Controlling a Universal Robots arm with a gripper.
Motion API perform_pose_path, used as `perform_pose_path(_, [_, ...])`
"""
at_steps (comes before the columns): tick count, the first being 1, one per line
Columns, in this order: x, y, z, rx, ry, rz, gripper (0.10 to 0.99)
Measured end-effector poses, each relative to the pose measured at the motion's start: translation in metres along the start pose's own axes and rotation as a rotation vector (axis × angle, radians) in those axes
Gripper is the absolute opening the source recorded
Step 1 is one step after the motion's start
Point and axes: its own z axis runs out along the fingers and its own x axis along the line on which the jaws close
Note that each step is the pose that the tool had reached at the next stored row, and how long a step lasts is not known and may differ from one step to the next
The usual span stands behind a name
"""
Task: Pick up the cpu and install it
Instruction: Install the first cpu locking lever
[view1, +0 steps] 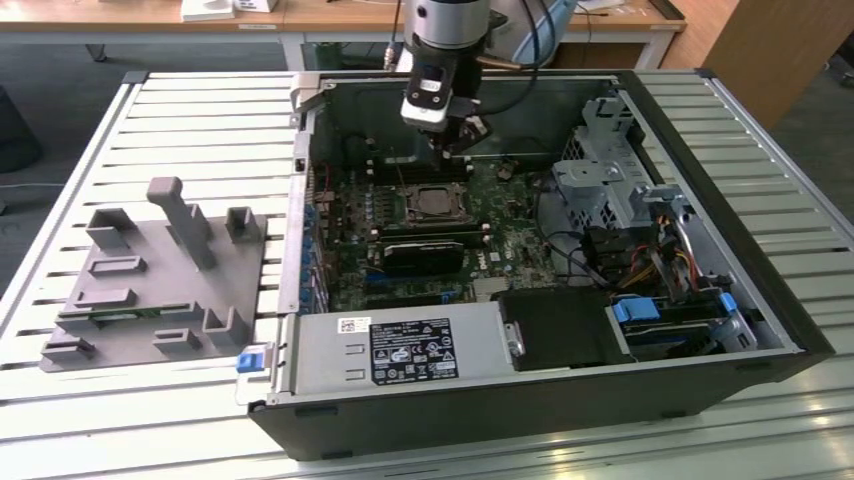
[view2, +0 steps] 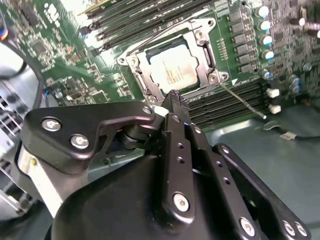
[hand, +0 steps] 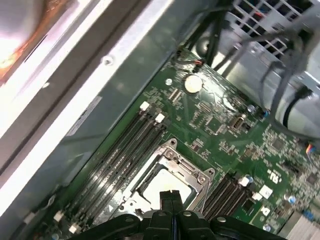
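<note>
The slatted tabletop (view1: 160, 120) spans the exterior view, carrying an open computer case (view1: 747, 300) across the centre and right of the frame, and a grey fixture block (view1: 147, 290) at the left; neither the block nor the bare slats around it show a chip waiting to be fetched. Inside the case the green motherboard (view1: 501, 215) lies flat, and at its middle sits the socket frame (view1: 434, 203) — in both wrist views its metal surround and lever can be seen around a pale square.

That pale square is the cpu (view2: 176, 66); it lies inside the frame, level with it, at the upper centre of the second wrist view and at the lower centre of the first wrist view (hand: 162, 184). So the carrying part of the job looks done: the chip appears seated in its socket rather than held. Whether the retaining frame is latched over it I cannot tell.

The end effector (view1: 454, 135) hangs from the arm at the upper centre of the exterior view, above the board and just behind the socket; its black fingers (view2: 175, 107) are pressed together with nothing between them — not touching the cpu, only hovering close over the socket's edge.
</note>
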Motion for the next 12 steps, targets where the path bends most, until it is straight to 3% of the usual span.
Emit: perform_pose_path(12, [0.0,0.0,0.0004,-0.006,0.0072,-0.219,0.106])
